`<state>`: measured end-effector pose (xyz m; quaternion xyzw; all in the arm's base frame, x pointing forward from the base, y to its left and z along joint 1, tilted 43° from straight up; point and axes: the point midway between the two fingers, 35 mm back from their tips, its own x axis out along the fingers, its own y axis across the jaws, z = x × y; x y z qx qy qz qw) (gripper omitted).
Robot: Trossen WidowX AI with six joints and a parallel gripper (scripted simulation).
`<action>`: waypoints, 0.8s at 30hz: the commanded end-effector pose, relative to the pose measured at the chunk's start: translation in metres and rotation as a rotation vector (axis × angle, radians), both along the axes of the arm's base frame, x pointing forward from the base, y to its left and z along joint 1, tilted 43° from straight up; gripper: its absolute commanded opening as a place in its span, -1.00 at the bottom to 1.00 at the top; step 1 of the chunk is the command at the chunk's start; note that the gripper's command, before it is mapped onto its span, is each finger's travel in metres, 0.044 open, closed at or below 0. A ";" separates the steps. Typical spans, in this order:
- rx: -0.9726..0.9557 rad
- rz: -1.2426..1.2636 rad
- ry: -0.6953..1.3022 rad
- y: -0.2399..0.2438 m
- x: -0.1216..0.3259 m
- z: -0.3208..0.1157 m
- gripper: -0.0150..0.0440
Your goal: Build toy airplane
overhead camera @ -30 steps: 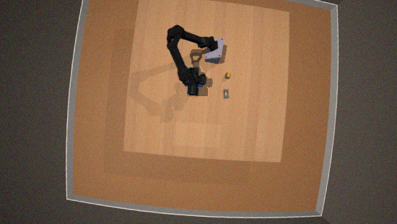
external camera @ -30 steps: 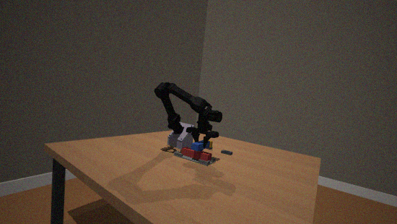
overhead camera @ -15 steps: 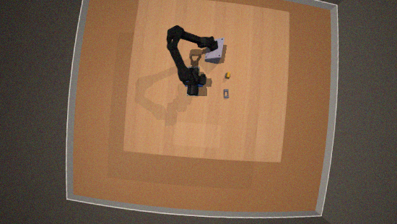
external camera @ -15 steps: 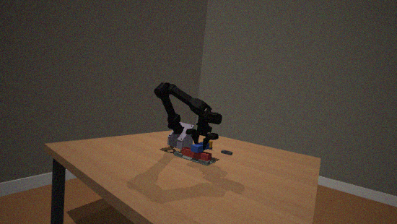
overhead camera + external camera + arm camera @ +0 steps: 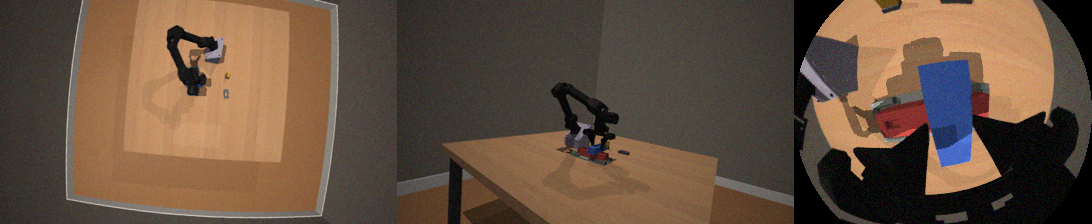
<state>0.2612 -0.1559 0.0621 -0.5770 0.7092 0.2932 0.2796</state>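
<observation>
The bench [image 5: 252,90] [image 5: 541,159] looked like smooth, pale wood; the wing [image 5: 595,149] [image 5: 946,95] looked like matt blue plastic.

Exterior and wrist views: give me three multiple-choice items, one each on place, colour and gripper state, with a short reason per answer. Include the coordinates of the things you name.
1. Where is the blue wing [image 5: 595,149] [image 5: 946,95]?
A) On the table beside the jig
B) Across the fuselage
C) Against the arm's base

2. What colour is the fuselage [image 5: 603,156] [image 5: 901,120]?
A) Red
B) Green
C) White

3. How is the gripper [image 5: 598,144] [image 5: 950,123]?
A) Shut on the yellow piece
B) Fully closed
C) Open, fingers around the wing

1 B: the wing lies crosswise over the red body.
2 A: its body shows red in the jig [image 5: 603,163] [image 5: 911,95].
3 C: the fingers stand apart, a gap beside the wing.
</observation>
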 end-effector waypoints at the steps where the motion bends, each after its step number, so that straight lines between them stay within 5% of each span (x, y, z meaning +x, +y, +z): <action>1: 0.000 -0.001 -0.001 0.000 0.000 0.000 0.77; 4: 0.000 -0.001 -0.001 0.000 0.000 0.000 1.00; 12: 0.000 0.000 -0.001 0.002 0.001 0.002 1.00; 18: -0.001 0.005 0.002 0.055 0.015 0.060 1.00; 24: -0.002 0.005 0.002 0.057 0.018 0.062 1.00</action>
